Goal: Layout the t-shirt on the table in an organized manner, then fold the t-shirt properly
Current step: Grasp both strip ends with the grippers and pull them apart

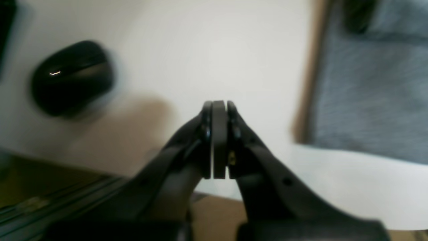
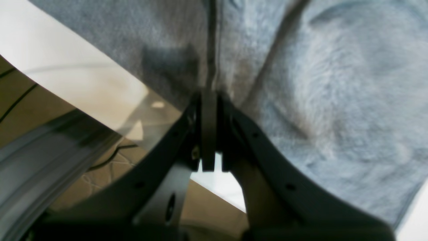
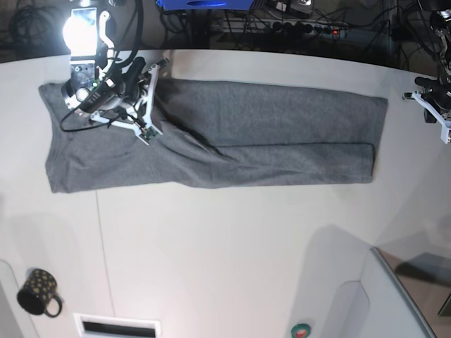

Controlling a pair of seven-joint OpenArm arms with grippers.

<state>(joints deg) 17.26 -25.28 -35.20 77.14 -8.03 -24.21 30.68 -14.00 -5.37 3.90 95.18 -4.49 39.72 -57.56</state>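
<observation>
The grey t-shirt (image 3: 211, 137) lies as a long folded strip across the far half of the white table (image 3: 232, 239). My right gripper (image 3: 146, 127) sits over the strip's left part. In the right wrist view the right gripper (image 2: 209, 95) is shut, pinching a ridge of the t-shirt (image 2: 334, 83) near the table (image 2: 67, 77) edge. My left gripper (image 3: 423, 104) hangs just past the strip's right end. In the left wrist view the left gripper (image 1: 219, 103) is shut with nothing in it, above the bare table (image 1: 217, 50), with the t-shirt (image 1: 367, 100) to its right.
A dark dotted mug (image 3: 39, 292) stands at the front left. A raised white panel (image 3: 394, 296) fills the front right corner. A thin dark seam (image 3: 102, 239) runs along the table. A blurred black rounded object (image 1: 72, 77) shows in the left wrist view.
</observation>
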